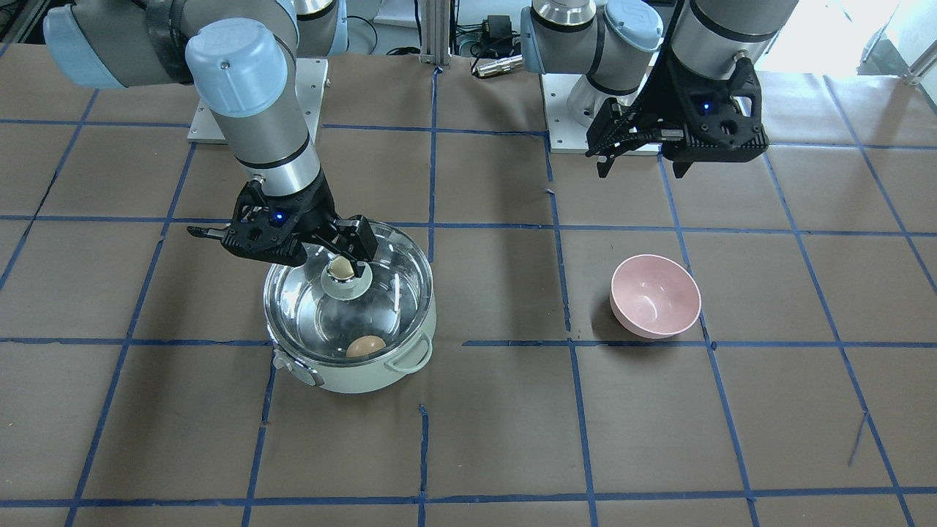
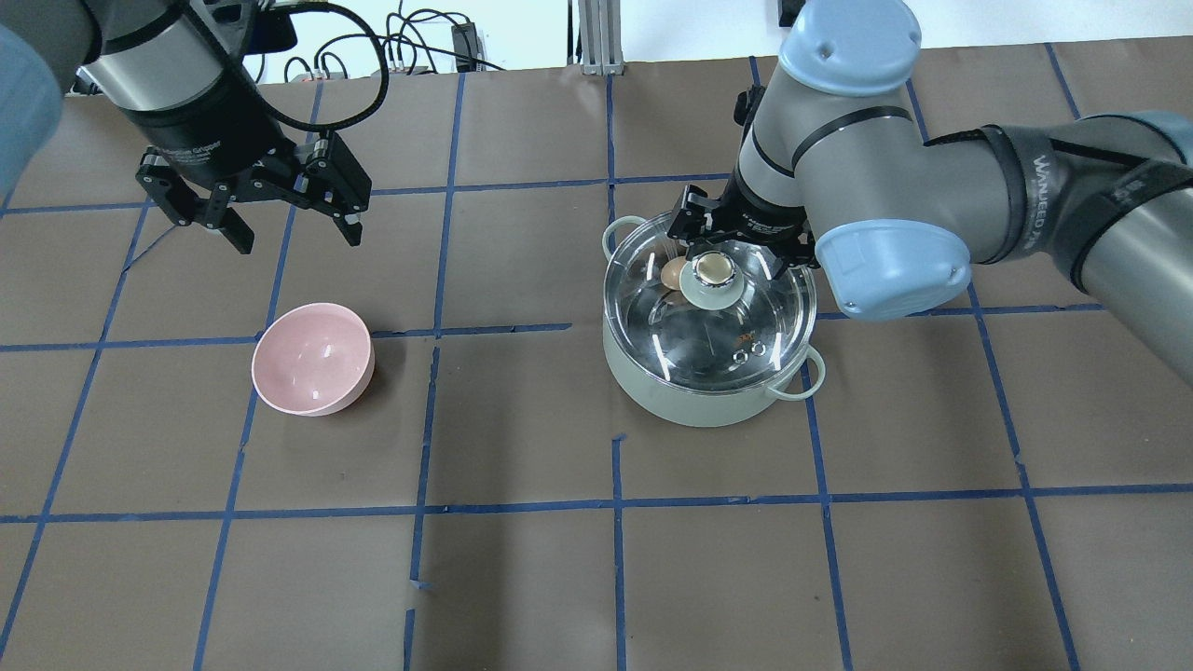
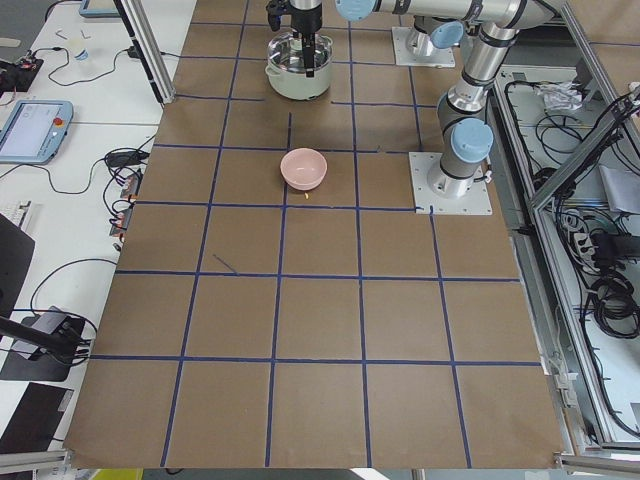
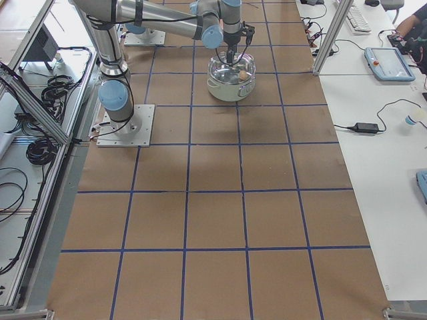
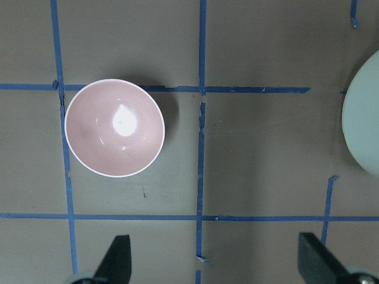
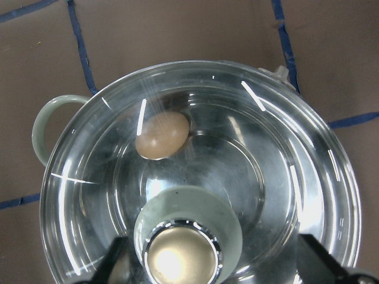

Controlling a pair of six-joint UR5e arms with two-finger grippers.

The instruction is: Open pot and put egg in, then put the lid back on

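Note:
The pale mint-green pot [image 1: 359,377] stands on the table, also in the overhead view [image 2: 690,401]. The glass lid [image 1: 395,271] sits on its rim [image 2: 746,326]. The tan egg [image 1: 365,346] lies inside, seen through the glass [image 6: 161,135] [image 2: 673,273]. My right gripper [image 1: 329,260] [image 2: 736,252] [image 6: 214,260] hovers just over the lid, open, its fingers wide apart on either side of the beige knob [image 6: 180,257] without touching it. My left gripper [image 2: 298,238] [image 1: 641,172] [image 5: 214,260] is open and empty, high above the table behind the pink bowl.
A pink bowl [image 2: 312,359] [image 1: 655,295] [image 5: 114,128], with nothing in it, stands apart from the pot on my left side. Brown paper with blue tape lines covers the table. The pot's edge shows at the right of the left wrist view [image 5: 364,118].

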